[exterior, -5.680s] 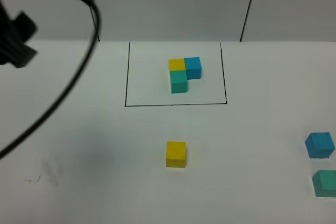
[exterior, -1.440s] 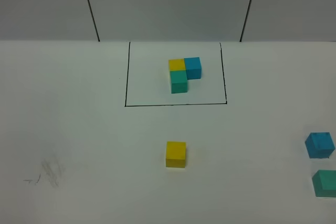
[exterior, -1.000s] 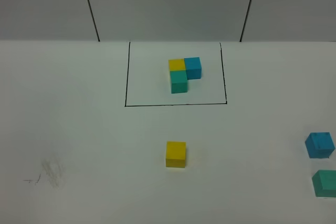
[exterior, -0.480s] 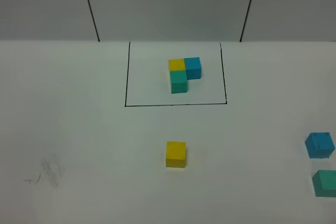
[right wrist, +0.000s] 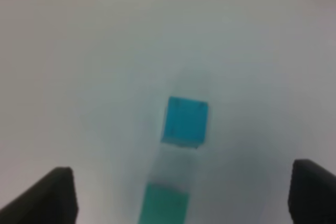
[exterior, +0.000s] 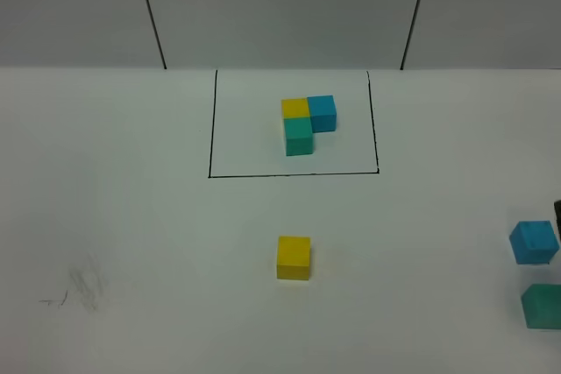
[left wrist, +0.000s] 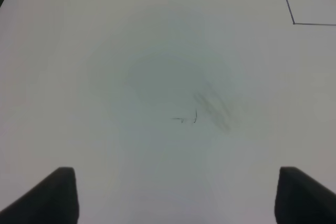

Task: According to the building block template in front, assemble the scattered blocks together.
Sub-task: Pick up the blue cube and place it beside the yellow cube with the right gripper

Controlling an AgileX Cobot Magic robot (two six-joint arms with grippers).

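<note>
Roughly centred before the right claw (right wrist: 182, 167), spread wide and empty, lies the teal-green cube (right wrist: 164, 203), the blue cube (right wrist: 185, 120) just beyond.

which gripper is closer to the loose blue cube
Right. The right gripper is still some way from the blue cube, which shows ahead of its open jaws. The left gripper is far off across the table, over the scuff marks.
</note>
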